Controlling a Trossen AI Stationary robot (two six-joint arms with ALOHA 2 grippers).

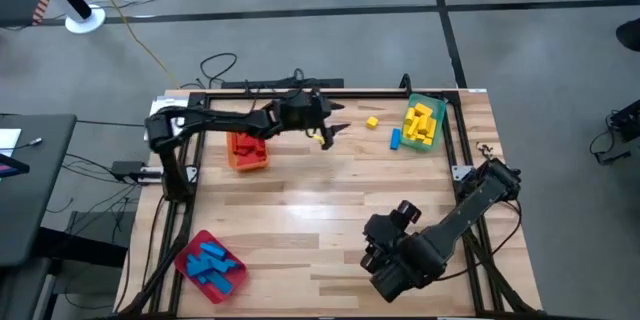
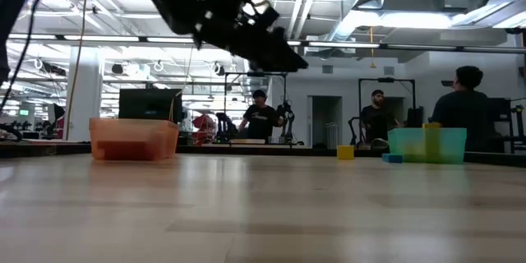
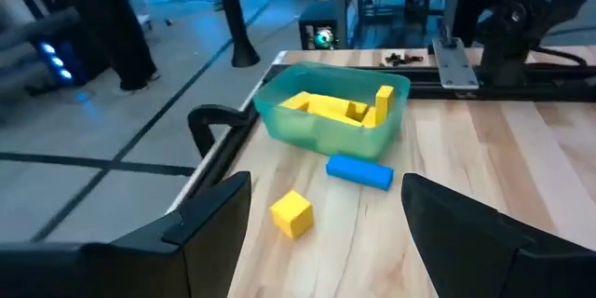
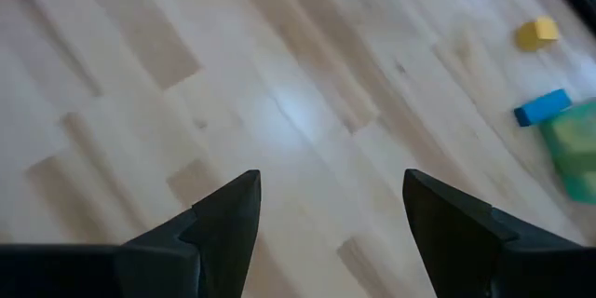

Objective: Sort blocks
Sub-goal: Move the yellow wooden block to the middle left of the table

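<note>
Two dark fingers (image 3: 214,214) of the left claw (image 1: 335,132) are seen spread apart with nothing between them, raised above the worktop (image 1: 330,210) near its far edge. Just ahead of this claw, a loose yellow block (image 1: 371,121) and a loose blue block (image 1: 395,138) lie on the bare wood, apart from each other and beside the green tray (image 1: 424,123), in which yellow blocks are piled. Red blocks are held in the orange tray (image 1: 247,150) behind the left claw, and blue blocks in the red tray (image 1: 210,264) at the near left corner. The right claw (image 1: 385,260) is held spread and empty over the near right part of the worktop, well apart from the loose blocks.
</note>
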